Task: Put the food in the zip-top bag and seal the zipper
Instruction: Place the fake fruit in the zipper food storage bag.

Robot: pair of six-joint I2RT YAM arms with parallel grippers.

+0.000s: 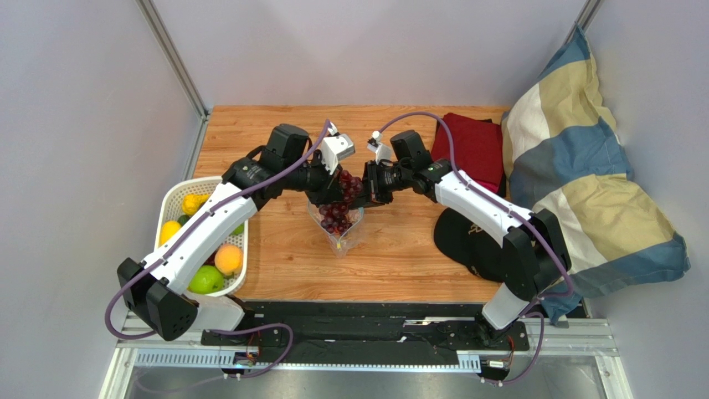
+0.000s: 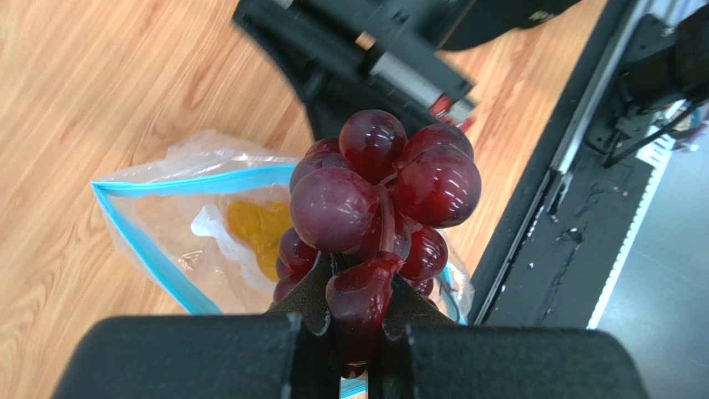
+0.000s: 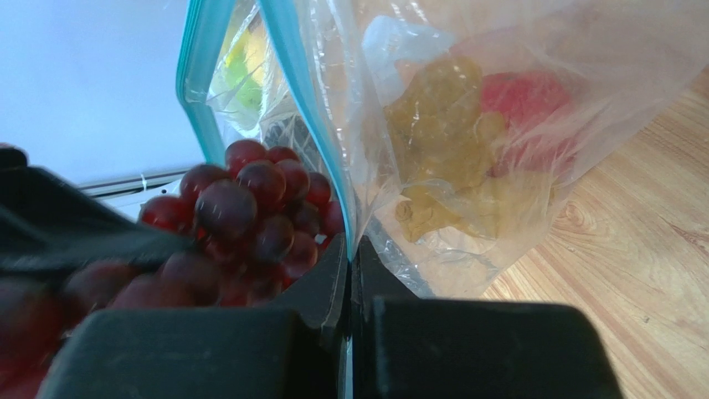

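Step in hand: loading the grapes (image 2: 379, 195) into the zip-top bag (image 3: 466, 125). My left end effector (image 2: 358, 320) is clamped on the stem end of the bunch. My right end effector (image 3: 349, 283) is pinched tight on the bag's mouth edge at the zipper (image 3: 304, 91), holding the mouth apart. In the top view the bag sits mid-frame on the bench (image 1: 416, 258), between the two end effectors. The grapes are right over its mouth, maybe partly in, can't tell for sure. The bag's long axis runs upright, with the mouth facing up at the camera and the closed end beneath. The bunch's long axis runs out from my left end effector toward the opening. An orange lumpy patch (image 2: 254, 229) is printed on the bag. Next, I judge: lower the bunch past the blue strip and release, then fetch the peach (image 1: 227, 259) and green apple (image 1: 205, 279) from the basket (image 1: 193, 181) at lower left. Sealing comes last.
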